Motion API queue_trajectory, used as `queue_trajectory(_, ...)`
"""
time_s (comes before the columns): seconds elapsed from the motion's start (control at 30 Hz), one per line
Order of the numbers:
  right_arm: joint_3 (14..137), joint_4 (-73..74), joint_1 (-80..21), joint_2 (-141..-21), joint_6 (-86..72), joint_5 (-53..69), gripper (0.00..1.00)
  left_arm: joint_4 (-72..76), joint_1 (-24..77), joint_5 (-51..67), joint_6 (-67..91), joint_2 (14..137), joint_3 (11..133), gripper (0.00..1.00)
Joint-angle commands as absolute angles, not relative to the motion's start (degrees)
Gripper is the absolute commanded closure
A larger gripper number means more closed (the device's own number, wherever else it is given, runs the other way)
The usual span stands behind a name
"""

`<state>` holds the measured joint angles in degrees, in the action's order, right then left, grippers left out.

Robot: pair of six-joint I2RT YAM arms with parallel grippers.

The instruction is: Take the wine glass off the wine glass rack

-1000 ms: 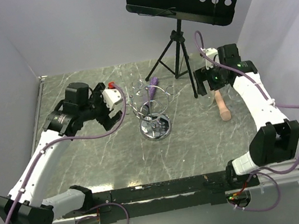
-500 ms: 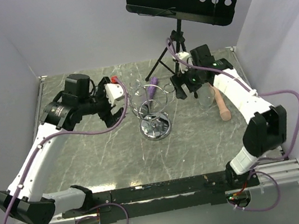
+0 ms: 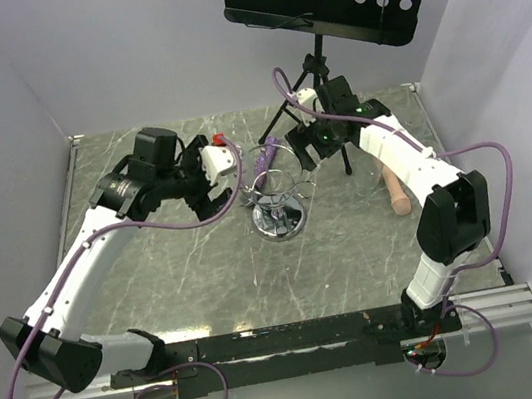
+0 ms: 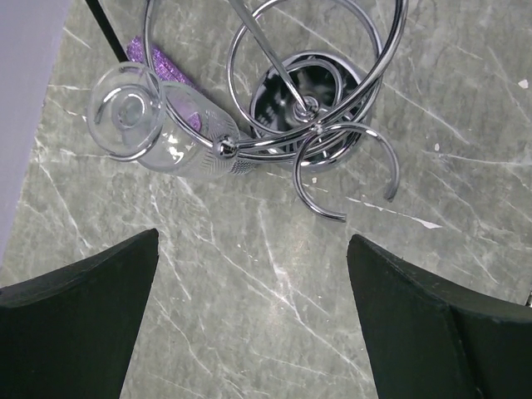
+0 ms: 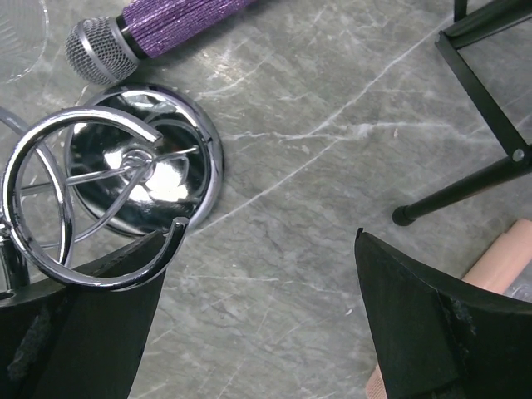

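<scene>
The chrome wine glass rack (image 3: pixel 278 208) stands mid-table; its round disc base (image 4: pixel 309 91) and wire loops show in the left wrist view, and its base (image 5: pixel 145 170) in the right wrist view. A clear wine glass (image 4: pixel 162 133) hangs from a loop on the rack's far-left side. Only its edge (image 5: pixel 15 33) shows in the right wrist view. My left gripper (image 3: pixel 212 193) is open and empty just left of the rack (image 4: pixel 252 241). My right gripper (image 3: pixel 301 153) is open and empty at the rack's right, with one finger (image 5: pixel 91 324) beside a loop.
A purple microphone (image 5: pixel 166 21) lies behind the rack (image 3: pixel 267 156). A black tripod music stand (image 3: pixel 321 69) stands at the back, its legs (image 5: pixel 474 91) near my right gripper. A peach microphone lies to the right.
My right arm has swung left from the peach microphone to the rack's right side. My left arm has moved right, closer to the rack. Both grippers stay open.
</scene>
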<state>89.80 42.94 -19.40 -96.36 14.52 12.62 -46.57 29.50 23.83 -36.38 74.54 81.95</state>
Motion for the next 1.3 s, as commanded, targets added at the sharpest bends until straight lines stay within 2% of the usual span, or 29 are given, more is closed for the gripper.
queue_trajectory(0.0,89.6,41.3,-19.8,-94.7,13.9,11.6,0.00,-43.9,30.4,23.5,-35.4,75.5,83.5,0.00)
queue_trajectory(0.37,84.5,41.5,-19.4,-89.0,13.0,8.7,0.00,-40.3,31.6,17.9,-34.4,77.3,83.1,0.00)
queue_trajectory(0.93,72.5,45.7,-20.4,-75.6,16.9,15.1,0.00,-35.4,29.9,6.6,-34.5,82.5,82.8,0.00)
queue_trajectory(1.07,72.9,46.1,-18.6,-74.3,16.7,13.0,0.00,-35.2,27.9,8.6,-35.0,82.0,83.2,0.00)
queue_trajectory(1.27,78.5,44.1,-14.9,-79.1,14.6,13.2,0.00,-37.5,28.3,18.6,-37.7,78.1,81.3,0.00)
